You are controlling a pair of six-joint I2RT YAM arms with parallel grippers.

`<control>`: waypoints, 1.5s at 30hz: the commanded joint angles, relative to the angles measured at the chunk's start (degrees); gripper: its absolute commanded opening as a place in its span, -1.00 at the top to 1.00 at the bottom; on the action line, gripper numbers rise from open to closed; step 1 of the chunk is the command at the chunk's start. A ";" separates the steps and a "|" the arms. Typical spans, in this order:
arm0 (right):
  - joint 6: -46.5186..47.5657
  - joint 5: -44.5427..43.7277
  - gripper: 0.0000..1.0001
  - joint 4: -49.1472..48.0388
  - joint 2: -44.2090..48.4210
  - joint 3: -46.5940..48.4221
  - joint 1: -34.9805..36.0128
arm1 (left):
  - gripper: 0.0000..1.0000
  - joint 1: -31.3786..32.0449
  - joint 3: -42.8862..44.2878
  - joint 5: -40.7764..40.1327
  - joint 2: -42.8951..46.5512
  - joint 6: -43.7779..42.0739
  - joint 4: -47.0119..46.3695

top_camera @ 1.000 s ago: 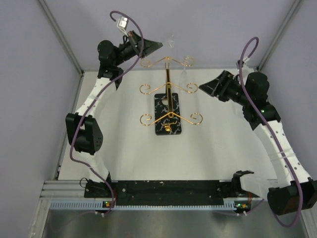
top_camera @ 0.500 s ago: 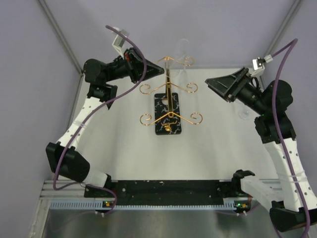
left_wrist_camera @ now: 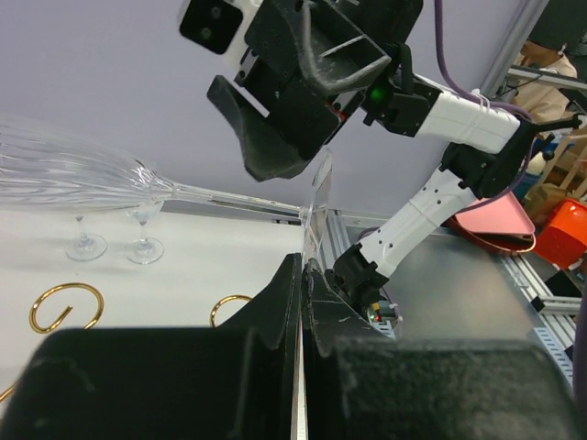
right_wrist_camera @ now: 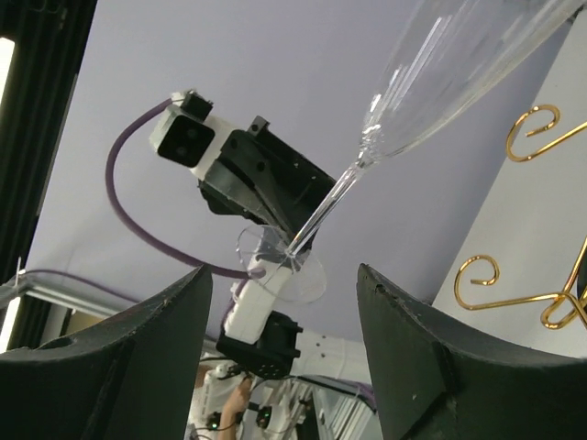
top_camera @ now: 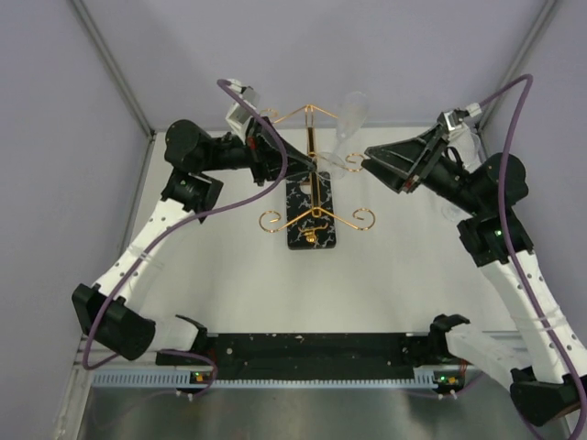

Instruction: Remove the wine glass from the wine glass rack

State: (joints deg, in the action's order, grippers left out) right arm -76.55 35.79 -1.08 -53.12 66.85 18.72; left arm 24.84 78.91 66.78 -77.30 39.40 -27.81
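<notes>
Left tool is clamped shut on the round foot of the wine glass. In the middle of the left wrist view I see that foot pinched edge-on between the two black fingers, with the stem running off to the left and the ribbed bowl filling the left edge of the frame. I count one glass held. From overhead it sits in the upper middle of the frame, bowl towards the back wall and foot lower down beside the central post of the wine glass rack, over the rack's right side. I cannot tell from there whether it touches the gold wire. The right tool stands open with nothing gripped, its two fingers framing the bottom of the right wrist view. Through the gap between them I see the glass's foot, the stem climbing to the upper right, and the left arm behind. Both arms reach in from either side of the overhead frame, two in all. The rack stands on the white worktop at centre frame, one black veined base under one gold post. Low left in the left wrist view I pick out two gold curls. Above them two other glasses stand upright on the worktop, one just beside the second.
</notes>
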 commanded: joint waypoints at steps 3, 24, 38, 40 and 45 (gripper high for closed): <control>-4.04 -3.36 -0.29 -6.21 -1.80 -2.60 2.72 | 1.00 1.79 0.10 -0.95 4.17 -12.14 8.12; -7.99 -5.56 0.15 -12.97 -7.08 -3.66 8.44 | 1.00 5.48 0.71 -4.21 4.26 -21.47 16.74; -8.88 -5.91 0.78 -14.92 -7.61 -4.71 9.93 | 1.00 6.80 0.63 -4.73 4.17 -22.52 16.56; -8.88 -6.26 1.00 -14.48 -7.43 -4.71 9.93 | 1.00 6.80 0.45 -4.91 4.26 -22.87 16.91; -7.91 -6.08 1.00 -13.95 -7.52 -4.36 9.93 | 0.96 6.89 0.19 -6.57 4.87 -23.84 19.63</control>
State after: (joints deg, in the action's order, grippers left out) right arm -86.17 29.95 -13.32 -61.47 61.89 27.97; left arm 31.22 78.89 61.65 -73.65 16.69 -8.82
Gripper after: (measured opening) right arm 0.039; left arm 0.013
